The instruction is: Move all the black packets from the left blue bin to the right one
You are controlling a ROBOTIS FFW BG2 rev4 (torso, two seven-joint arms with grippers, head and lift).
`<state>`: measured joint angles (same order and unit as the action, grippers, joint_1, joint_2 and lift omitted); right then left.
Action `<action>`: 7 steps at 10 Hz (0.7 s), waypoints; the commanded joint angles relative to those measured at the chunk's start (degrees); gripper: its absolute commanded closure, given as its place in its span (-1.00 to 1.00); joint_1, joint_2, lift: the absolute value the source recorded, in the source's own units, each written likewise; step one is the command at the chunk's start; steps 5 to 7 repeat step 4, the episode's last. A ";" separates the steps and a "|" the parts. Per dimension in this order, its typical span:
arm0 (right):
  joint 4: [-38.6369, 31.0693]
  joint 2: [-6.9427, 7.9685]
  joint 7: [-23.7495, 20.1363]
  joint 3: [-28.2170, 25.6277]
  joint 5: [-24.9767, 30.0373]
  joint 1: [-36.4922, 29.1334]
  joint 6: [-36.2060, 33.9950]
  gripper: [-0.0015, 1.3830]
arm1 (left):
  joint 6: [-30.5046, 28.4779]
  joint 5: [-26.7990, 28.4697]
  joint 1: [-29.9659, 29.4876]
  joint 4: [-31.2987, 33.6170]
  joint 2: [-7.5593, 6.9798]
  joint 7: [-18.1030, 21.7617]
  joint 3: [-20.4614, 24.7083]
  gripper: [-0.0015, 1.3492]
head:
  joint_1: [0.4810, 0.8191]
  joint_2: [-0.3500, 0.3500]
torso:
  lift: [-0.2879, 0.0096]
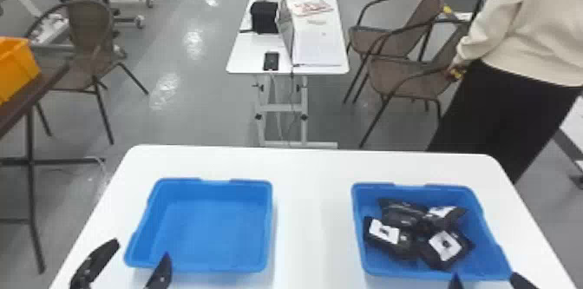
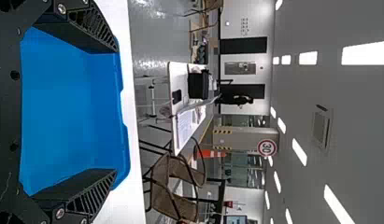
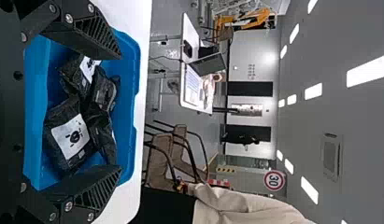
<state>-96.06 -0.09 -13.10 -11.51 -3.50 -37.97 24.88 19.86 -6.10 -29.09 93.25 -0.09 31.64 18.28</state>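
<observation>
Left tool: wide open, gripping nothing
Right tool: likewise spread, unloaded
Black packets: heaped inside the right blue bin
Near rim: could get knocked if the right tool dips, fingertips being so close

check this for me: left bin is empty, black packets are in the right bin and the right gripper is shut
Not quite: the right gripper is open, its fingers wide apart in the right wrist view. The left bin is empty and the black packets are in the right bin.
</observation>
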 commanded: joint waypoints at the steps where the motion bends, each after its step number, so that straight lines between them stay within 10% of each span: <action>1: 0.00 0.14 0.00 0.00 -0.01 0.00 -0.01 -0.72 | 0.00 -0.05 0.00 0.00 0.24 0.00 0.00 -0.82 | 0.27 0.02 | 0.93; 7: 0.09 0.14 -0.09 0.09 -0.01 0.00 -0.01 -0.72 | -0.09 -0.05 -0.09 0.00 0.24 0.00 0.00 -0.82 | 0.27 0.02 | 0.93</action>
